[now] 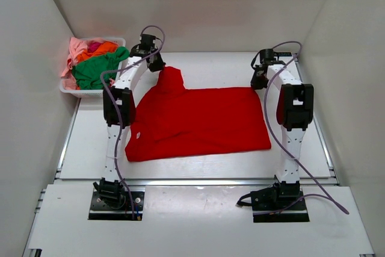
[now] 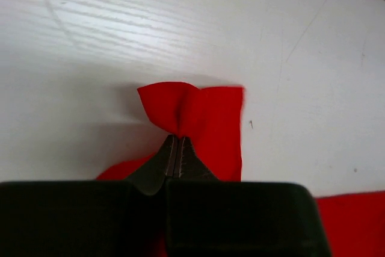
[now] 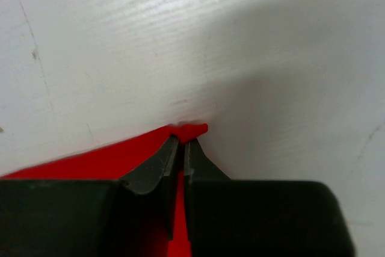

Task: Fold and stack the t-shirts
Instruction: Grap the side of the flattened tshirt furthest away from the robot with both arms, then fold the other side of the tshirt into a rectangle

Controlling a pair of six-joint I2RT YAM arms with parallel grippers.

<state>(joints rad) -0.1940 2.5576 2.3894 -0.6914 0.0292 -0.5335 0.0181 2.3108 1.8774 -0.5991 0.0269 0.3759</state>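
- My left gripper (image 1: 157,64) was pinched shut on a bunched sleeve of the red t-shirt (image 1: 198,121), which peaked up off the table (image 1: 198,64).
- My right gripper (image 1: 260,80) was closed on the shirt's far right corner, low at the tabletop.
- Both grips sat on the far edge. The cloth lay spread toward the near side, its long axis running left to right between them.
- I judged the fold would come toward me, each gripper nearest its own end.
- The other t-shirts (image 1: 96,64) lay heaped in the basket (image 1: 69,90), far left.
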